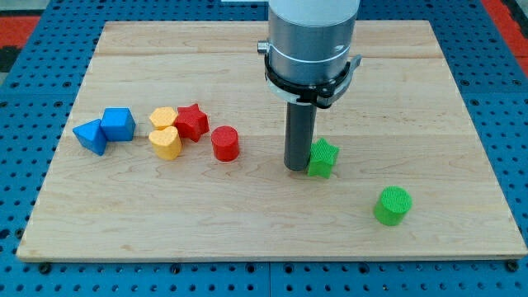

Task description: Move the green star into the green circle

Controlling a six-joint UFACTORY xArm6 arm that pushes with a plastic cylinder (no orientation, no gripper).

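The green star (323, 157) lies on the wooden board just right of the middle. The green circle (391, 205), a short green cylinder, stands lower right of it, about a block's width away. My tip (298, 168) rests on the board right against the star's left side; the rod hides the star's left edge.
A red cylinder (224, 143) stands left of my tip. Further left sit a red star (192, 122), a yellow hexagon (163, 118) and a yellow heart (167, 143). A blue cube (118, 124) and a blue triangle (91, 135) lie at the left. The board's bottom edge (272, 257) is near.
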